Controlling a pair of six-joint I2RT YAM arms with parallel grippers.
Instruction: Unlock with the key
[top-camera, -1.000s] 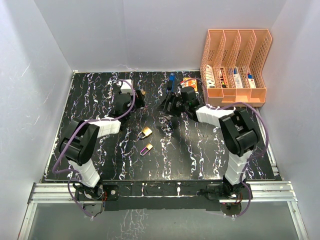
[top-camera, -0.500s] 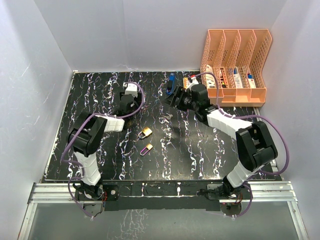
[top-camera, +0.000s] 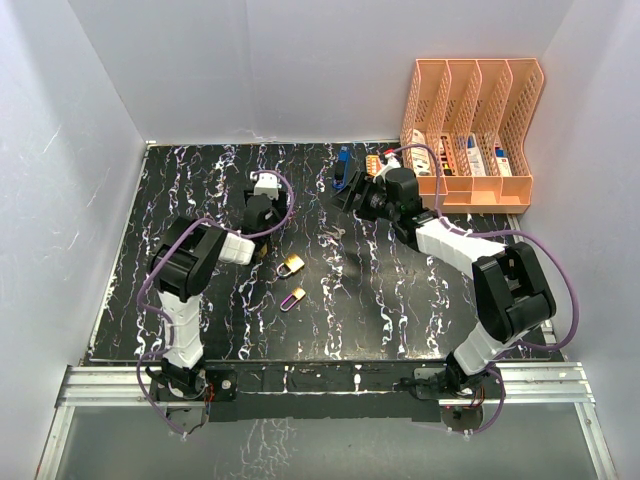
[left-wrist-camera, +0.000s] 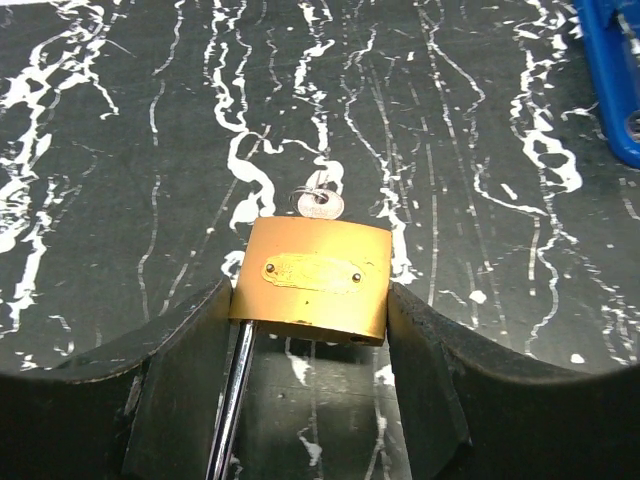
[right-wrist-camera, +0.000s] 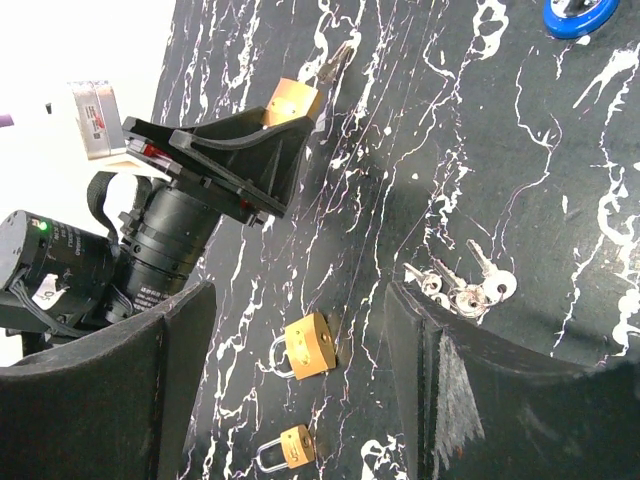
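My left gripper (left-wrist-camera: 310, 305) is shut on a brass padlock (left-wrist-camera: 312, 278), gripping its body by the two sides above the table. A silver key (left-wrist-camera: 320, 203) sticks out of the lock's far end. One shackle leg (left-wrist-camera: 232, 405) runs back from the body, and the other shackle hole looks empty. In the right wrist view the held padlock (right-wrist-camera: 293, 100) and its key (right-wrist-camera: 335, 62) show at the top. My right gripper (right-wrist-camera: 300, 300) is open and empty, right of the left gripper (top-camera: 266, 214) and apart from it. In the top view it (top-camera: 350, 197) hovers near the back.
Two more brass padlocks (right-wrist-camera: 310, 345) (right-wrist-camera: 290, 447) lie on the black marbled table (top-camera: 400, 300). A bunch of keys (right-wrist-camera: 465, 285) lies right of them. A blue-handled tool (top-camera: 342, 165) and an orange file rack (top-camera: 470, 130) stand at the back right. White walls enclose the table.
My right gripper has drawn back to the right, away from the padlock and its key. My left gripper has turned and shifted slightly nearer, still holding the padlock.
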